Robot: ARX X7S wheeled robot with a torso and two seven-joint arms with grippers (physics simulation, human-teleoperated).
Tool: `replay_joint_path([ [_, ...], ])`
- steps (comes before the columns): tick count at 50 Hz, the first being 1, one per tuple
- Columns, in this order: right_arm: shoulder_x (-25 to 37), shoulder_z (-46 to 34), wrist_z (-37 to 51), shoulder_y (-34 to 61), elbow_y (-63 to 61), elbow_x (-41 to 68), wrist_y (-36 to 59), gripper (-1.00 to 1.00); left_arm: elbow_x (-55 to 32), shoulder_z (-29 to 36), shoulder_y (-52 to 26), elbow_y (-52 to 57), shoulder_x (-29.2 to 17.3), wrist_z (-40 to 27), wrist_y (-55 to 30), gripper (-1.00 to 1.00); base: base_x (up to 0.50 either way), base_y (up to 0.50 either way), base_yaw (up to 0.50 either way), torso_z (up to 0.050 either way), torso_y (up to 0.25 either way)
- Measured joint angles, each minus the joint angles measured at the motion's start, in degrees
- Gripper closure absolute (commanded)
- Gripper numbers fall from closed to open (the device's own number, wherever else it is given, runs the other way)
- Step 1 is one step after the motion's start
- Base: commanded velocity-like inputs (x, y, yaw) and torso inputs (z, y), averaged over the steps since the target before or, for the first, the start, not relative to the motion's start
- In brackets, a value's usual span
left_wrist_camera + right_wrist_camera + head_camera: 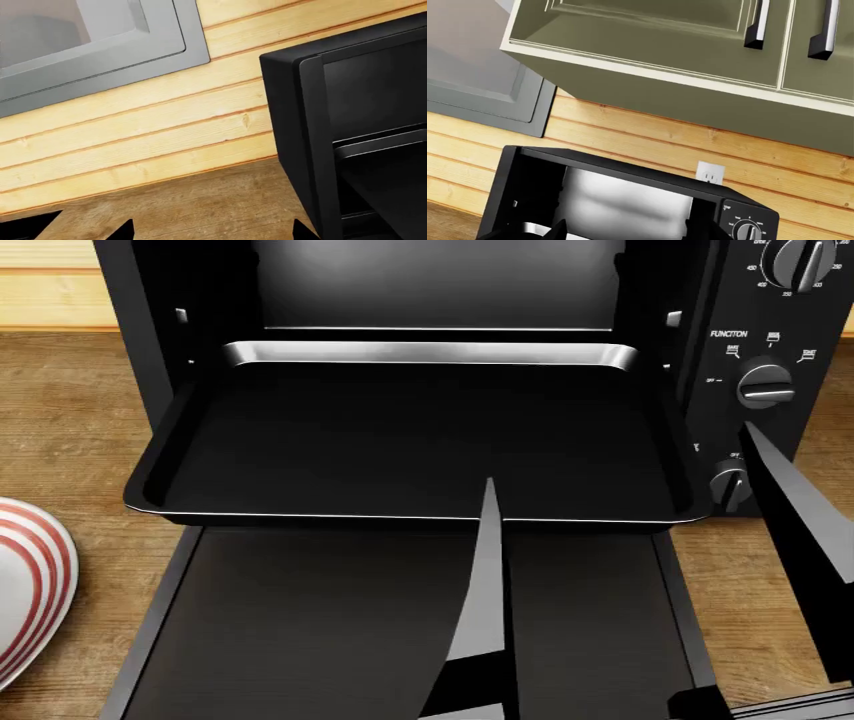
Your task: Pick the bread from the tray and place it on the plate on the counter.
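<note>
The right gripper (641,530), fingers spread, is seen at lower right before the tray (400,440), whose long axis runs left-right.

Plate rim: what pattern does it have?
The plate has concentric red and white stripes round its rim, seen best in the head view.

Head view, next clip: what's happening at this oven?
The toaster oven stands on the wooden counter with its door folded down and the black tray pulled partway out. No bread shows on the tray or anywhere else. The striped plate sits at the left edge, only partly in view. Two dark arm parts rise in front of the oven, but neither gripper's state can be told.
</note>
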Motion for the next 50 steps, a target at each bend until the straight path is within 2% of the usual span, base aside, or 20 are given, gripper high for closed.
replay_joint_path([
  [41,-0.14,0.7,0.01,-1.07,0.01,-0.37,-0.05,-1.0,4.88,-1.79,0.05,4.08,-1.97,2.33,3.03,-1.0,0.0,0.0,0.0,0.0,0.0],
  [43,-0.16,0.79,0.0,-1.12,0.0,-0.35,-0.02,-1.0,3.16,-2.69,-0.09,6.3,-3.35,0.7,2.53,-1.0,0.0,0.0,0.0,0.0,0.0],
  [45,-0.18,0.88,0.01,-1.18,0.0,-0.32,0.0,-1.0,-1.23,-6.78,0.55,10.85,-5.01,-3.55,-0.32,-1.0,0.0,0.0,0.0,0.0,0.0],
  [48,-0.23,1.09,0.01,-1.32,0.0,-0.27,0.04,-1.0,-12.19,-16.58,1.28,16.77,-5.36,-11.5,-6.8,-1.0,0.0,0.0,0.0,0.0,0.0],
  [50,-0.26,1.14,0.01,-1.36,0.01,-0.26,0.02,-1.0,-21.57,-20.46,-3.01,19.82,-4.13,-17.94,-11.04,-1.0,0.0,0.0,0.0,0.0,0.0],
])
